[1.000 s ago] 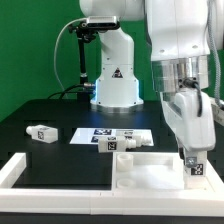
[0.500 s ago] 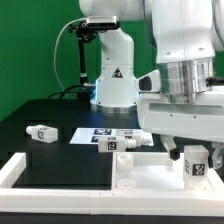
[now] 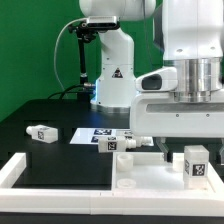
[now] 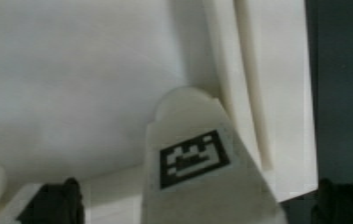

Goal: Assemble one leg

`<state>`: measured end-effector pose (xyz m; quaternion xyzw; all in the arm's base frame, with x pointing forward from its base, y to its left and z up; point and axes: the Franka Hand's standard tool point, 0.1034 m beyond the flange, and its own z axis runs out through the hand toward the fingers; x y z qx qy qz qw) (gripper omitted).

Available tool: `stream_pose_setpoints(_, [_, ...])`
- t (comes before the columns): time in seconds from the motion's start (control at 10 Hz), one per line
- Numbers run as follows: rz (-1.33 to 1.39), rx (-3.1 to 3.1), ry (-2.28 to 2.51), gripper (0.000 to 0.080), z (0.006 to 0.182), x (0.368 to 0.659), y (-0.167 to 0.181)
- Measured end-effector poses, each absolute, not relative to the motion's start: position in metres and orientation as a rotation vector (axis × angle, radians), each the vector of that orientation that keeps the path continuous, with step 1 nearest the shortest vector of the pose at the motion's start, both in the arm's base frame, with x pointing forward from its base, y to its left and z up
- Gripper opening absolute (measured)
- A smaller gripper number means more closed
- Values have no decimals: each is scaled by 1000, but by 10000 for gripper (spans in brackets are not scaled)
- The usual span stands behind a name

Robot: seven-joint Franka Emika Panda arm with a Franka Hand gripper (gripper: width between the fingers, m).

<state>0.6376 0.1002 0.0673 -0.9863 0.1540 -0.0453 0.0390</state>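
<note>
One leg (image 3: 196, 164), a chunky white block with a black-and-white tag, stands upright on the right part of the large white panel (image 3: 60, 172). The arm's wide hand (image 3: 185, 105) hangs just above it; its fingers are hard to make out there. In the wrist view the same leg (image 4: 194, 160) shows between the two dark fingertips (image 4: 57, 200), which stand wide apart with gaps to the leg on both sides. My gripper (image 4: 199, 205) is open and holds nothing.
Another leg (image 3: 41, 132) lies on the black table at the exterior view's left. Two more legs (image 3: 113, 141) (image 3: 138, 142) lie by the marker board (image 3: 92, 132). The arm's white base (image 3: 115, 85) stands behind.
The gripper was shut on the leg low on the panel. It has let go, and the hand has turned. The leg stays standing in place.
</note>
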Motion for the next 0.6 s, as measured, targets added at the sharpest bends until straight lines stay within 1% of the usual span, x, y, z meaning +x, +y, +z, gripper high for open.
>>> stream_pose_setpoints(0.2, [-136, -3016, 521, 634, 67, 637, 100])
stream_pose_setpoints(0.4, [-126, -2965, 734, 278, 66, 637, 100])
stream_pose_setpoints(0.6, [-117, -2903, 934, 282, 66, 637, 100])
